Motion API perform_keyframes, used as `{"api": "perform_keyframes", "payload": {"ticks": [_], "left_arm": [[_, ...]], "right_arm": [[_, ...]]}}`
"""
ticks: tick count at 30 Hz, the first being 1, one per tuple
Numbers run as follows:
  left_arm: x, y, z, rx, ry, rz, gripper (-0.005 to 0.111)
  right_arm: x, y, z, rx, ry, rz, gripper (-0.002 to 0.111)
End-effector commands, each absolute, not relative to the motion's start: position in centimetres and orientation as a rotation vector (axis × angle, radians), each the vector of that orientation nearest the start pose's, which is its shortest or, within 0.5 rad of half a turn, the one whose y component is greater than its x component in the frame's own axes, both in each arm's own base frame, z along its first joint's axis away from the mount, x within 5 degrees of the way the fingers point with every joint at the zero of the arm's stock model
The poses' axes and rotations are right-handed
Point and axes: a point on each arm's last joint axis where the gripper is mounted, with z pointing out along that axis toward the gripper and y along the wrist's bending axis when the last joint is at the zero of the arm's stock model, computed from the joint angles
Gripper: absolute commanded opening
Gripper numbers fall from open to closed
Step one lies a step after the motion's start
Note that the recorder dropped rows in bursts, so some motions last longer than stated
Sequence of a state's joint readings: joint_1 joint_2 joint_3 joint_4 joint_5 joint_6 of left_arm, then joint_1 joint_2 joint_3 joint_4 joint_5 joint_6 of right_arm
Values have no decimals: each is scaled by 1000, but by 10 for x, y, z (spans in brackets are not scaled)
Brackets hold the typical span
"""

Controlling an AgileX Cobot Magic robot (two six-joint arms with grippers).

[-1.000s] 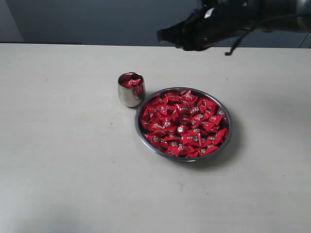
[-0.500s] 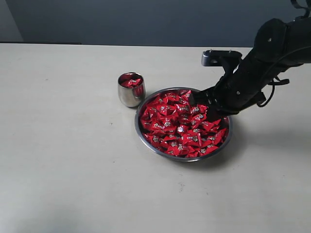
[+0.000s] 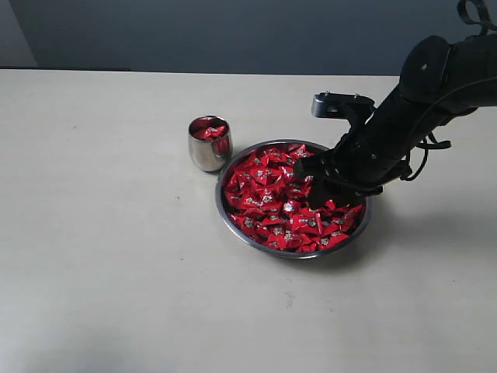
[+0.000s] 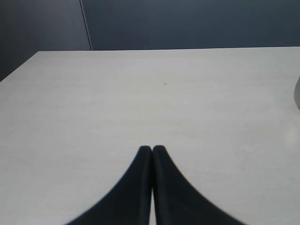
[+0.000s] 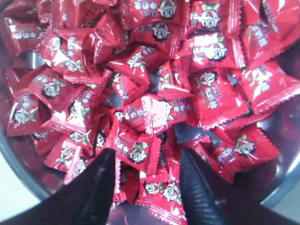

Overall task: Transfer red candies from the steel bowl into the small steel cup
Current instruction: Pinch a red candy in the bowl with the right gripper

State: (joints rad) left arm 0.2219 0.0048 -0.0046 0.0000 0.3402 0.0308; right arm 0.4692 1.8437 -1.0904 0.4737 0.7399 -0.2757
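Note:
The steel bowl (image 3: 231,217) sits mid-table, heaped with red candies (image 3: 272,198). Just left of it and behind stands the small steel cup (image 3: 208,149), with red candies (image 3: 208,131) showing at its mouth. My right gripper (image 3: 314,180) is down over the bowl's right half, open, its fingertips just above the candies. In the right wrist view the right gripper (image 5: 147,159) hovers over a few candies (image 5: 140,152) lying loose below its fingers, inside the bowl. My left gripper (image 4: 152,149) is shut on nothing, over bare table; it does not show in the exterior view.
The pale table (image 3: 101,256) stretches wide to the left and front of the bowl. A dark wall (image 3: 194,31) runs behind the table's far edge. The right arm's black body (image 3: 435,85) reaches in from the upper right.
The right arm came down from above the table's back to just over the bowl, then shifted slightly left. Its gripper now stands open just above the candies. Cup and bowl have not moved.

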Motion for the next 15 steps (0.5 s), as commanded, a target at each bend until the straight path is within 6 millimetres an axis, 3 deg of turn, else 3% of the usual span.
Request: {"api": "perform_keyframes", "payload": {"ticks": [1, 15], "left_arm": [[53, 11, 183, -174, 1808, 169, 0], [53, 11, 183, -174, 1808, 169, 0]], "right_arm": [[292, 182, 163, -600, 2905, 578, 41], [293, 187, 134, -522, 3008, 631, 40]]}}
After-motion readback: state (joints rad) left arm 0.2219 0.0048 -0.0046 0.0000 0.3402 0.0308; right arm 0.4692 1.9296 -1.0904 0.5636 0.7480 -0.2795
